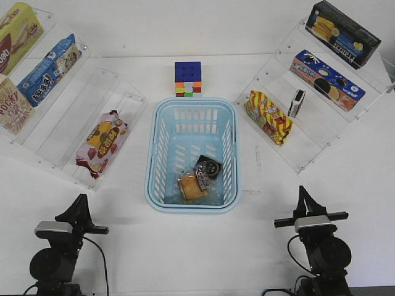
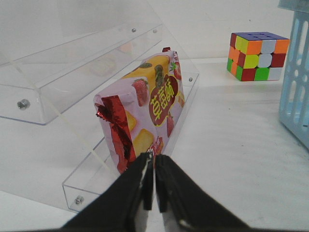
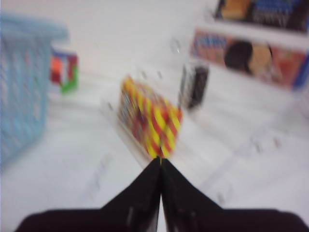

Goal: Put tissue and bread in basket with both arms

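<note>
The light blue basket [image 1: 157, 154] stands at the table's middle. Inside it, at the near end, lie the bread [image 1: 192, 187], a golden-brown bun in clear wrap, and the tissue [image 1: 208, 166], a small black packet, just behind it and touching it. My left gripper [image 1: 82, 206] is at the near left, shut and empty, as the left wrist view [image 2: 154, 157] shows. My right gripper [image 1: 304, 197] is at the near right, shut and empty; the right wrist view [image 3: 160, 162] is blurred. Both are well clear of the basket, whose edge shows in both wrist views [image 2: 294, 92] [image 3: 21, 92].
A Rubik's cube [image 1: 188, 79] sits behind the basket. Clear acrylic shelves flank it: the left one [image 1: 74, 117] holds a pink strawberry snack bag [image 1: 102, 143] and boxes; the right one [image 1: 308, 129] holds a red-and-yellow snack bag [image 1: 268, 116], a small, slim black-and-white item [image 1: 297, 103] and biscuit boxes.
</note>
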Robot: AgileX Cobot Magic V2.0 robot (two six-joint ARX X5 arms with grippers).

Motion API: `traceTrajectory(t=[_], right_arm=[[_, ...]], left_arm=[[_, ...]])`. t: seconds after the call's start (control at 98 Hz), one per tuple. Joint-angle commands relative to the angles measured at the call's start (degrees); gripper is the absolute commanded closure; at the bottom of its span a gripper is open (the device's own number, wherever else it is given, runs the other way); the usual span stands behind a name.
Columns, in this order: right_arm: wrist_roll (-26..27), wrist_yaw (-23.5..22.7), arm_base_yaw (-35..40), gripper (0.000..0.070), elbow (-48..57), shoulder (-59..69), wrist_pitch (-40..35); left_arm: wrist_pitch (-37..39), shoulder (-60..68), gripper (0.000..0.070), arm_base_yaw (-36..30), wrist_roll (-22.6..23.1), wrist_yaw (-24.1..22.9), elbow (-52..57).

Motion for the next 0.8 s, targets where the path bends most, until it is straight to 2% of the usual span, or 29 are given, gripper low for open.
traceTrajectory(t=[0.0, 0.051, 0.224, 0.786], right_arm=[[1.31, -0.11, -1.2, 0.07, -1.62, -2.78, -2.69], [2.8, -0.02, -2.12, 0.07, -1.51, -4.9, -8.11], [5.18, -0.13, -3.28, 0.07, -1.53, -5.66, -7.32], [5.14, -0.13, -3.26, 0.07, -1.53, -5.66, -5.95]], left_arm=[[0.79, -0.11, 0.0699, 0.02, -0.11, 0.04, -1.16], [0.79, -0.11, 0.0699, 0.02, -0.11, 0.04, -1.16], [0.79, -0.11, 0.0699, 0.0, -0.11, 0.07, -1.14], [0.81, -0.11, 0.0699, 0.02, -0.11, 0.04, -1.14]])
